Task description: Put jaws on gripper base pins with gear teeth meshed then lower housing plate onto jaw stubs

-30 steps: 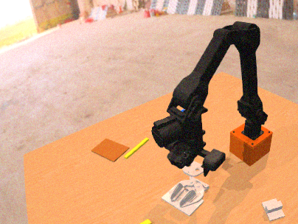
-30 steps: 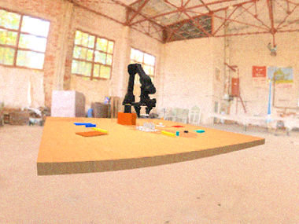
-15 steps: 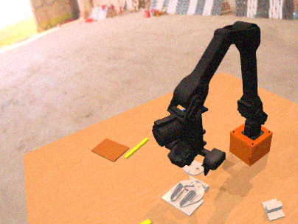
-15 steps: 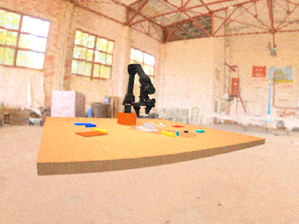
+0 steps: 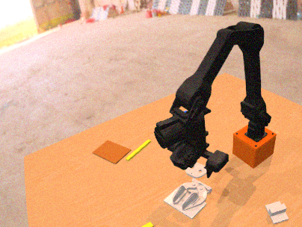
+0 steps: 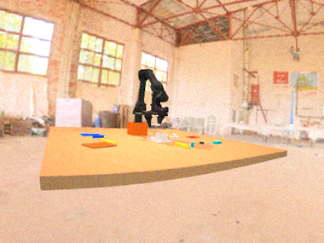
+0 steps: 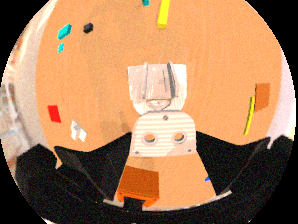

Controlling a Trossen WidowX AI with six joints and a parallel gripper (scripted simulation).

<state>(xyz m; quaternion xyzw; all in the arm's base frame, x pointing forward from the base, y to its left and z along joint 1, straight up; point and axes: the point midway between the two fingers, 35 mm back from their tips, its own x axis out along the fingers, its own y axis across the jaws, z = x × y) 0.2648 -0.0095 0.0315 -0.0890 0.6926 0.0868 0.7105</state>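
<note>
The white housing plate [image 5: 193, 172] [image 7: 165, 126], with two round holes, is held between the black fingers of my gripper [image 5: 197, 167] [image 7: 162, 134]. The gripper is shut on its sides and holds it above the table, looking roughly level. The white gripper base [image 5: 191, 213] [image 7: 135, 75] lies on the table beyond the plate in the wrist view. Two long jaws [image 5: 181, 194] [image 7: 171, 80] lie side by side on it. The plate's far edge covers the base's near end in the wrist view, so the pins and gear teeth cannot be made out there.
A white stepped part [image 5: 276, 212] [image 7: 78, 131] lies to one side. The orange robot mount [image 5: 254, 151] [image 6: 137, 128] stands behind. Also on the table are yellow bars [image 5: 138, 150] [image 7: 163, 14], a brown-orange sheet [image 5: 111, 151] [image 7: 262, 96], a red piece [image 7: 54, 114], teal pieces [image 7: 64, 31] and a black block [image 7: 88, 28].
</note>
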